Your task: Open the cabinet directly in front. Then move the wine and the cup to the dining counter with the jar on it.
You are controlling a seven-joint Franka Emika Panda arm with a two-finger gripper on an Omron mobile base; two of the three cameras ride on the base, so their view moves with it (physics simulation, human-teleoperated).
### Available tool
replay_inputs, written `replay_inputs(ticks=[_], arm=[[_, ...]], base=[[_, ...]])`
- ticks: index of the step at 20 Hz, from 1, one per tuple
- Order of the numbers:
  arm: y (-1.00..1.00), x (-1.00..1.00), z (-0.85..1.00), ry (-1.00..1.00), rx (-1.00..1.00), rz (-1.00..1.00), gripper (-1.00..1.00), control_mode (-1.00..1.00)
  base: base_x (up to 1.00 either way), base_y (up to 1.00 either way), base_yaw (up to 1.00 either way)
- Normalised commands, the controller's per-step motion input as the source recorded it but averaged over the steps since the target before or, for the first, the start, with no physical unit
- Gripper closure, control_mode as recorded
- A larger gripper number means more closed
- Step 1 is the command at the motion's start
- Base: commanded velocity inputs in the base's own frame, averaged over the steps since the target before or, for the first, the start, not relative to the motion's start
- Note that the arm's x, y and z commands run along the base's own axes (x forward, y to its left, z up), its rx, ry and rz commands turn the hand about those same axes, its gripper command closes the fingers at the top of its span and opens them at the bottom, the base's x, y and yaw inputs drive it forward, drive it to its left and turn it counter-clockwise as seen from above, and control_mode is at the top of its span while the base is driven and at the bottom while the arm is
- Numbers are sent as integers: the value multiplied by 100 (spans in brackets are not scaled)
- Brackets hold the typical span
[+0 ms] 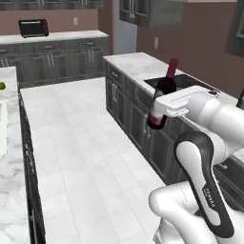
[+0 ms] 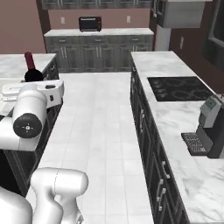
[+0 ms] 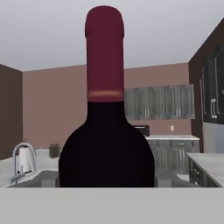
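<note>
While the wine (image 1: 163, 95) rides upright in the tool (image 1: 159, 110), its long axis stands vertical, red foil neck uppermost, base hanging clear above the floor between benches. The tool is clamped around the bottle's lower body; in the hand view the dark glass sits directly ahead of the camera, so the load lies square in line with the tool. In the right base view the bottle neck rises behind the white wrist. The dining bench (image 1: 9, 157) lies to the arm's left, across the aisle, well apart from the bottle. Judged from this, the coming move is a leftward carry, keeping the bottle vertical until its base meets marble.
</note>
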Motion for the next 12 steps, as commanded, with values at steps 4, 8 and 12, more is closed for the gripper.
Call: replay_inputs(ticks=[4, 8, 12], arm=[[0, 0, 0, 0, 0, 0, 100, 100], [0, 0, 0, 0, 0, 0, 100, 100], [0, 0, 0, 0, 0, 0, 100, 100]], base=[[100, 56, 0], [100, 78, 0], [100, 46, 0]])
